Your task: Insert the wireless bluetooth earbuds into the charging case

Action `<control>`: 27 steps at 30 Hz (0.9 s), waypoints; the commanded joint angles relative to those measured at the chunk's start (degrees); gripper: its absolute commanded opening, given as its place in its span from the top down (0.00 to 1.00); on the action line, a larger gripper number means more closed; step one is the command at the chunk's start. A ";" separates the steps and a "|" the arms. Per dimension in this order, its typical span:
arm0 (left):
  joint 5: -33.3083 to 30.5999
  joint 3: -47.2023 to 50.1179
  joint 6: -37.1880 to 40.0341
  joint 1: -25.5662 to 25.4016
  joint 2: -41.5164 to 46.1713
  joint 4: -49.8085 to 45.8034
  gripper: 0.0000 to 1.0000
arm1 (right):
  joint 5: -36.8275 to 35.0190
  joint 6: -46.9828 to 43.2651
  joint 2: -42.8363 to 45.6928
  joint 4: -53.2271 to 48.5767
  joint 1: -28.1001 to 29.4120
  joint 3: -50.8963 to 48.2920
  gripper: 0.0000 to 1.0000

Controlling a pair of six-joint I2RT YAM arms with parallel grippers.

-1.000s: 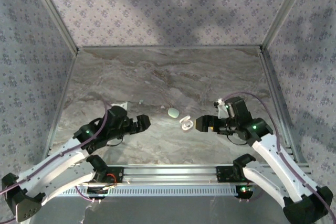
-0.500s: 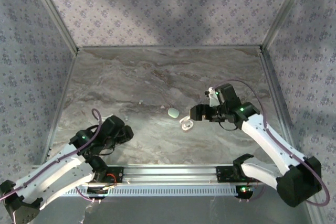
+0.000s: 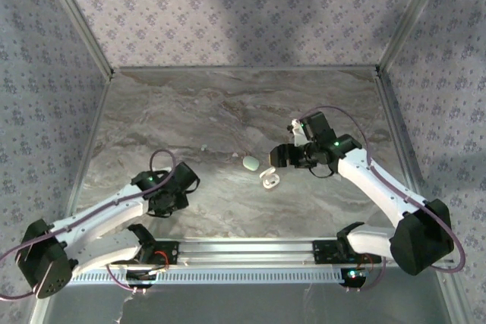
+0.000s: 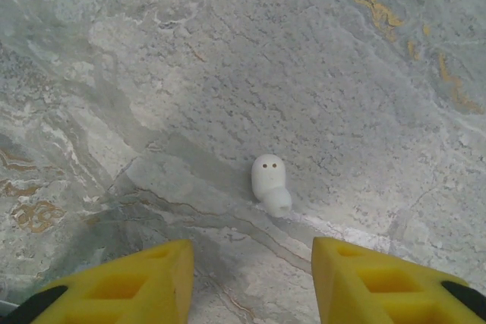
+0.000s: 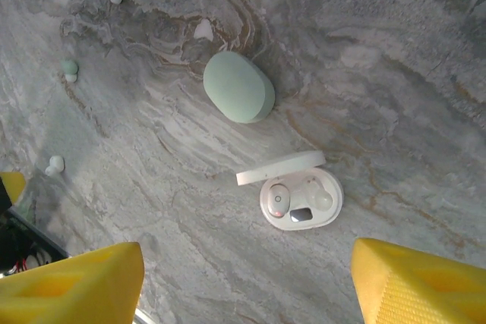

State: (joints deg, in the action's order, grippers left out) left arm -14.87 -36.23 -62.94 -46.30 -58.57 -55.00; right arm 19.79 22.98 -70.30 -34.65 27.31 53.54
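Two arms have repositioned within the last second. The left claw has drawn back from beside the cases toward the lower left of the overhead view. It now aims at one loose white earbud lying on the tabletop, just ahead of its fingertips and centred on the gap. The right claw has moved up-frame and hangs over the open charging case, which sits right of centre in its wrist view below the closed green case.

Reading: roles look split, left to fetch the earbud, right to tend the case. The pick has not begun.

Left claw: jaws partly apart, gap bare, touching nothing.
Right claw: jaws wide apart, holding nothing, clear of the case.

Case interior: one socket appears filled, the other apparently vacant; not certain.
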 commanded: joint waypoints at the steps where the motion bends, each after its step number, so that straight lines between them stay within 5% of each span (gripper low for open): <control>1: -1.13 -2.65 2.05 -0.27 -2.24 -0.84 0.58 | -1.83 -1.17 -0.51 -0.75 0.20 1.49 0.27; 27: 3.46 -1.52 6.51 2.09 -12.09 4.48 0.72 | -1.33 0.13 -0.07 -0.06 0.03 -0.86 0.32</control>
State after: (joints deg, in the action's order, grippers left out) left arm -11.77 -38.30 -57.41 -44.80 -70.15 -50.17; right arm 18.81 23.00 -70.67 -34.44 27.31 53.28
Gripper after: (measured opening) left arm 0.288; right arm 0.684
